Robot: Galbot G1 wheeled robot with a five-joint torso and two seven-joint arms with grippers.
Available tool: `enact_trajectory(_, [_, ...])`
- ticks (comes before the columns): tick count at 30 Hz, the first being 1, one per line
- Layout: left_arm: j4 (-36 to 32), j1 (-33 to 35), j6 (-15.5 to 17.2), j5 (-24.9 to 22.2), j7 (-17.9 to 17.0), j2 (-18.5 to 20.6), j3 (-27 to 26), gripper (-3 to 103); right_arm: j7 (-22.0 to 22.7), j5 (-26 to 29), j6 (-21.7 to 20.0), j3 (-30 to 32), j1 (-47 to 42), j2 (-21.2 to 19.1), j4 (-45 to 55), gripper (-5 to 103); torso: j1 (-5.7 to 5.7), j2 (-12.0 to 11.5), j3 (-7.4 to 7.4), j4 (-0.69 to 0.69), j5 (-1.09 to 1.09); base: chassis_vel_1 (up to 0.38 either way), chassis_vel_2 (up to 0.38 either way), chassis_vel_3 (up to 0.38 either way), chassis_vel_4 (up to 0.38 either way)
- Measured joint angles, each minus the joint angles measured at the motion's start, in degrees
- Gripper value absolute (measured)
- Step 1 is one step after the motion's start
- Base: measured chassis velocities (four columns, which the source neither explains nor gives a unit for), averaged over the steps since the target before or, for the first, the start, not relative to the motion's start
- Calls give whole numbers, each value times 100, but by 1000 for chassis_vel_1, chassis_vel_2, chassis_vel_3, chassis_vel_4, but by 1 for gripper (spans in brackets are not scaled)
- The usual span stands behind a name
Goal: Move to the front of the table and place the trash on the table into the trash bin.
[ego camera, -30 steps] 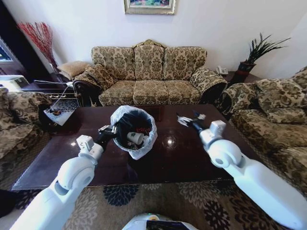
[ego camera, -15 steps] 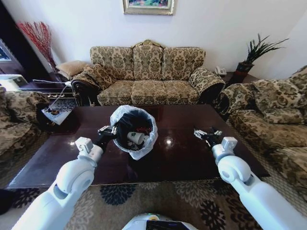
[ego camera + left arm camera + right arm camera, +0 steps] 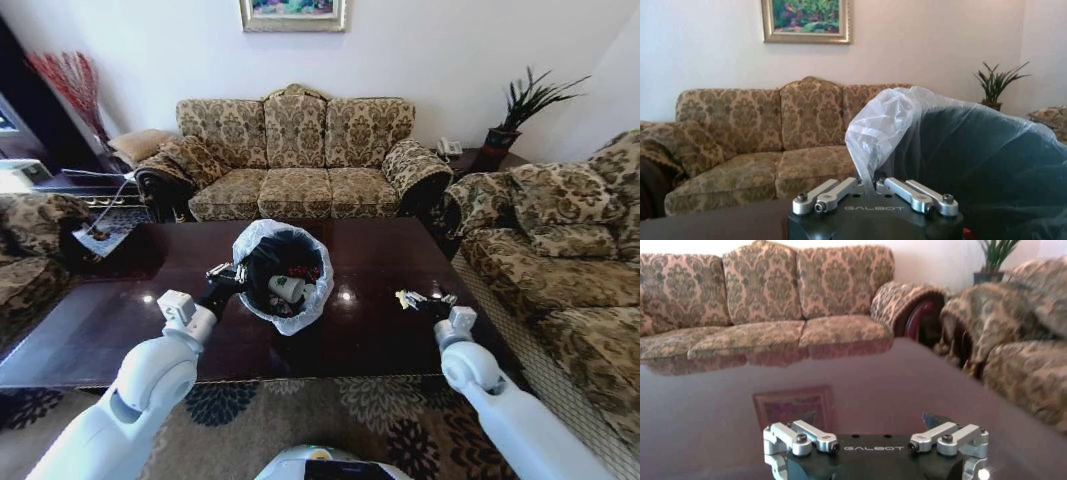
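My left pincer is clamped on the trash bin liner mid-table, trash lying inside, my right pincer spread apart, empty, near right; next, I judge, is grasping the small yellow scrap with my right pincer.

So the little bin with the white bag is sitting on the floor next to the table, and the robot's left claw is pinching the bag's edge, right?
Not quite. The trash bin stands on the table itself, not on the floor; the head view shows it. The rest holds: the left gripper is shut on the bin's bag rim, as the left wrist view also shows.
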Motion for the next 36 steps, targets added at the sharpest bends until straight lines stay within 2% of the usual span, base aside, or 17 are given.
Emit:
enact_trajectory(2, [-2,11,0,7,-1,0,-1,4,-72,-20,50,-50,58,48,-155,100,0,0,0,2,-3,53,58,-25,-26])
enact_trajectory(4, [-22,23,0,20,-5,3,-3,4,-168,-133,149,-185,227,182,-522,100,0,-1,0,5,4,61,72,-25,-20])
enact_trajectory(12, [24,11,0,13,47,6,21,4,1,-258,191,-328,514,453,-953,100,0,-1,0,-6,5,0,0,0,0])
enact_trajectory(16, [54,-14,0,2,55,26,40,4,3,-233,177,-324,547,500,-1063,100,0,-1,0,0,4,0,0,0,0])
enact_trajectory(18, [72,-48,-9,3,59,43,57,4,-19,-237,92,-290,549,541,-1108,91,0,-1,0,0,3,0,0,0,0])
enact_trajectory(19, [72,-48,-9,3,59,43,57,4,-19,-237,92,-290,549,541,-1108,91,0,-1,0,0,3,0,0,0,0])
enact_trajectory(21, [91,-64,-35,30,103,50,75,4,-26,-223,6,-252,548,600,-1154,80,0,-1,0,-4,5,0,0,0,0])
enact_trajectory(22, [95,-68,-48,38,118,49,80,4,-34,-224,-1,-246,548,622,-1175,80,0,-1,0,-4,6,0,0,0,0])
enact_trajectory(24, [100,-81,-63,41,134,52,85,4,-37,-218,-10,-238,551,657,-1197,70,0,-1,0,-3,5,0,0,0,0])
enact_trajectory(25, [100,-81,-63,41,134,52,85,4,-37,-218,-10,-238,551,657,-1197,70,0,-1,0,-3,5,0,0,0,0])
enact_trajectory(28, [110,-104,-71,39,138,58,84,4,-21,-215,-11,-245,580,693,-1265,53,0,-1,0,-2,5,0,0,0,0])
enact_trajectory(29, [110,-104,-71,39,138,58,84,4,-21,-215,-11,-245,580,693,-1265,53,0,-1,0,-2,5,0,0,0,0])
enact_trajectory(30, [110,-107,-72,40,139,59,83,4,-18,-215,-11,-260,595,693,-1290,47,0,-1,0,-2,5,0,0,0,0])
enact_trajectory(33, [111,-108,-76,40,143,57,84,4,7,-208,-11,-280,629,696,-1335,42,0,-1,0,-3,5,0,0,0,0])
enact_trajectory(35, [114,-110,-81,41,155,50,86,4,62,-188,-10,-298,680,713,-1395,32,0,-1,0,-2,5,0,0,0,0])
enact_trajectory(36, [114,-110,-81,41,155,50,86,4,62,-188,-10,-298,680,713,-1395,32,0,-1,0,-2,5,0,0,0,0])
